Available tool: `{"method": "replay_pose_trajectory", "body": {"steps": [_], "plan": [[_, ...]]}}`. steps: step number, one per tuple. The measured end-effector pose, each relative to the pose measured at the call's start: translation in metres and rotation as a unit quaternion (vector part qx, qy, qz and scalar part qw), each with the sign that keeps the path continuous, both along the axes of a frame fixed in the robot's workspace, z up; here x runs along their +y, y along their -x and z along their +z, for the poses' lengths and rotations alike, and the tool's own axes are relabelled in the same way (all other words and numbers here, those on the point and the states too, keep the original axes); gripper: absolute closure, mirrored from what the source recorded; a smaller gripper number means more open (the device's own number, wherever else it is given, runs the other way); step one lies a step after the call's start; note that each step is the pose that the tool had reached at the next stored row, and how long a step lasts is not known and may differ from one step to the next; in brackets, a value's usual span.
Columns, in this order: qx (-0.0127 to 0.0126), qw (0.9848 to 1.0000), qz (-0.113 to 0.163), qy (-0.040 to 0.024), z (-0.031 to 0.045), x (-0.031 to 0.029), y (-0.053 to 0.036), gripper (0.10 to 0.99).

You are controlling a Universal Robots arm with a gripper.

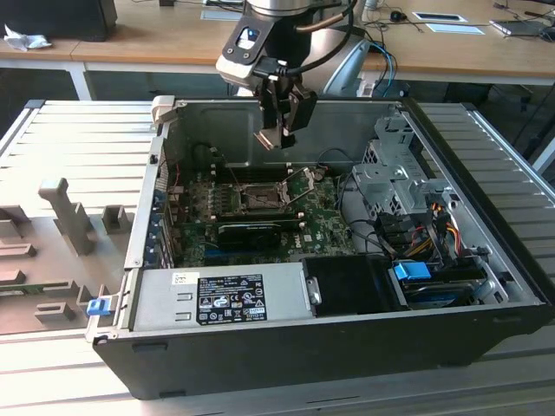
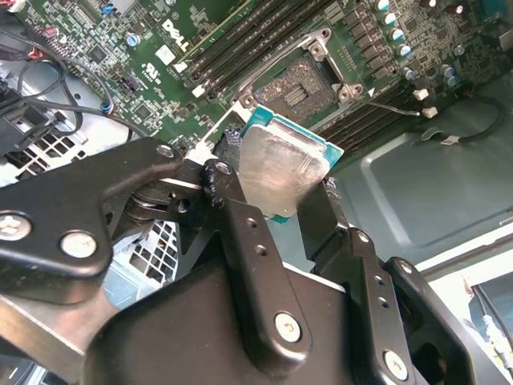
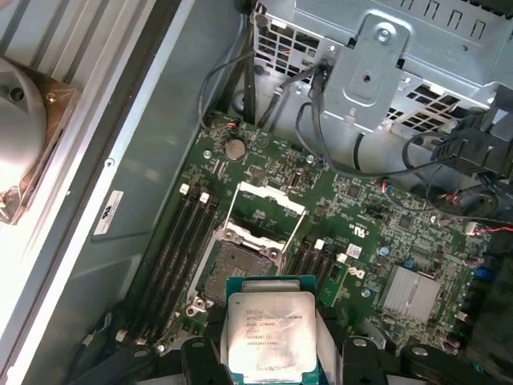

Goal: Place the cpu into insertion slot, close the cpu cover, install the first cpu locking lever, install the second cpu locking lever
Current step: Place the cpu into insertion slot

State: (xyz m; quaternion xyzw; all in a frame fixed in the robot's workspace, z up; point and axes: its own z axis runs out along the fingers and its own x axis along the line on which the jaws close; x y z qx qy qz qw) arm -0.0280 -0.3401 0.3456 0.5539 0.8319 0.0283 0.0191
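Note:
My gripper (image 1: 276,130) hangs above the open computer case, shut on the cpu (image 1: 266,139), a thin silvery square tilted between the black fingers. In both wrist views the cpu (image 2: 280,164) (image 3: 271,330) sits clamped at its edges by the gripper (image 2: 276,196) (image 3: 272,361). Below it the insertion slot (image 1: 258,198) (image 2: 298,87) (image 3: 231,269) lies bare on the green motherboard, showing its contact field. The cpu cover (image 3: 272,198) (image 2: 317,38) stands swung open at the slot's right edge. Thin lever wires (image 1: 299,178) stick up beside the slot.
A grey power-supply box (image 1: 221,299) fills the case's near side, with a long black card (image 1: 251,230) between it and the slot. A metal drive cage (image 1: 390,182) (image 3: 385,72) and cable bundles (image 1: 425,225) stand at the exterior view's right. Memory slots (image 3: 172,257) flank the socket.

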Motion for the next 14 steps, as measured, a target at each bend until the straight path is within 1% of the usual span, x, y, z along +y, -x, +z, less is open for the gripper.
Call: {"method": "replay_pose_trajectory", "body": {"steps": [5, 8, 10, 12, 13, 14], "plan": [[-0.0001, 1.0000, -0.008, 0.0001, -0.0012, 0.0000, 0.0000, 0.557], [0.0000, 0.9997, -0.024, 0.0012, -0.0016, 0.0000, 0.0000, 0.557], [0.0000, 0.9990, -0.046, 0.0023, -0.0021, 0.0000, 0.0000, 0.557], [0.0000, 0.9974, -0.073, 0.0023, -0.0028, 0.0000, 0.0000, 0.557], [0.0001, 0.9960, -0.089, 0.0023, -0.0034, 0.0000, 0.0000, 0.557], [0.0001, 0.9943, -0.107, 0.0024, -0.0041, 0.0000, 0.0000, 0.557]]}}
